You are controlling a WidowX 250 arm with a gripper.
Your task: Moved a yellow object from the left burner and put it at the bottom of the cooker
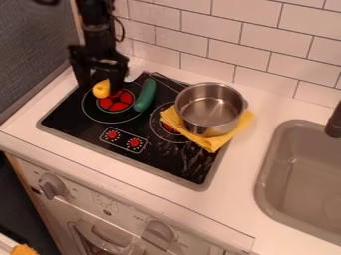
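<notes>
Maybe the end effector (100,90) is at the yellow toy (101,88) to lift it; spread or pinching, I can't tell.

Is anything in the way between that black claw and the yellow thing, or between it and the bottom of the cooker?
Nothing visible stands between the gripper and the yellow object, nor between that and the cooktop's front edge; the green vegetable lies off to the side.

Bright counter (234,185), dim left wall (33,55), glare streaks on cooktop (154,160).
</notes>
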